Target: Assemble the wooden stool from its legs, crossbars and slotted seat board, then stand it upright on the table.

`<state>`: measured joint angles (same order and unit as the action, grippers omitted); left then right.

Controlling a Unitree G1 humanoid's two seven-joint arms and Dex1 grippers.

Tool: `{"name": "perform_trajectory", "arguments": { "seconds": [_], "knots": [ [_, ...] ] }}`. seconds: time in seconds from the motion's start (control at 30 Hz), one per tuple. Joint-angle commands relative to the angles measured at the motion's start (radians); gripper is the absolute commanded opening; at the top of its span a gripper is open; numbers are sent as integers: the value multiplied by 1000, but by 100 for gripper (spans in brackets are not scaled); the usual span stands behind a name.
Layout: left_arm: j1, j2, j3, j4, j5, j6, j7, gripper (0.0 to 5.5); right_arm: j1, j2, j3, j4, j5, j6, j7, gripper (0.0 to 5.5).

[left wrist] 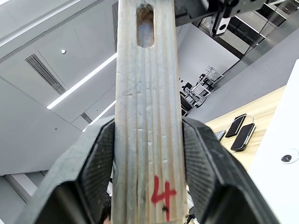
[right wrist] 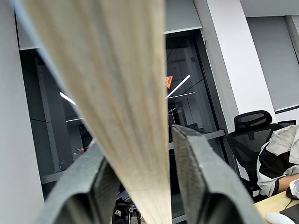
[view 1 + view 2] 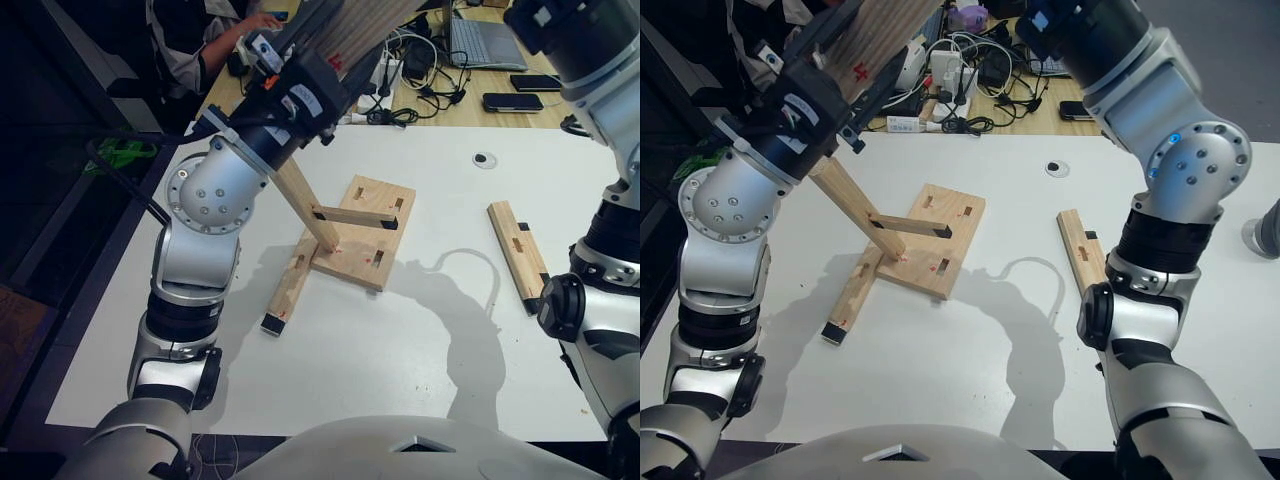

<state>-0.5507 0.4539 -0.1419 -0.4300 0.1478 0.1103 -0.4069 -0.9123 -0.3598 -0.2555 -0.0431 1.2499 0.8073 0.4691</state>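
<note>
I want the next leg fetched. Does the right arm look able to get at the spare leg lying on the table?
Probably not yet: the right gripper is raised high, seemingly shut on a wooden piece. The spare leg itself lies uncovered on the table near that arm.

A wide stretch of bare table (image 3: pixel 450 220) is lying open between the seat board (image 3: pixel 350 262) and the loose leg (image 3: pixel 517 250) on the right. A leaning leg (image 3: pixel 305 205) and its crossbar (image 3: pixel 355 215) are sticking up over the board, with the left gripper (image 1: pixel 148 126) clamping a plank (image 1: pixel 148 70) high behind them.
</note>
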Motion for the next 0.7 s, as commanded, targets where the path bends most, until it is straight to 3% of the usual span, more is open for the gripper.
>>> {"name": "perform_trajectory", "arguments": {
  "seconds": [0.03, 0.1, 0.33, 0.7],
  "knots": [
    [-13, 0, -1, 1, 15, -10, -10, 203, -33, 14, 3, 6, -22, -12, -3, 220],
    [-13, 0, -2, 3, 18, -12, -11, 203, -38, 17, 0, 12, -29, -12, -1, 220],
    [-3, 6, -9, 9, 33, -25, -19, 203, -46, 29, -6, 25, -24, -3, 20, 115],
    [-17, 139, 63, 155, 51, -184, -66, 203, -16, -33, -28, -5, 24, 91, 68, 109]
  ]
}}
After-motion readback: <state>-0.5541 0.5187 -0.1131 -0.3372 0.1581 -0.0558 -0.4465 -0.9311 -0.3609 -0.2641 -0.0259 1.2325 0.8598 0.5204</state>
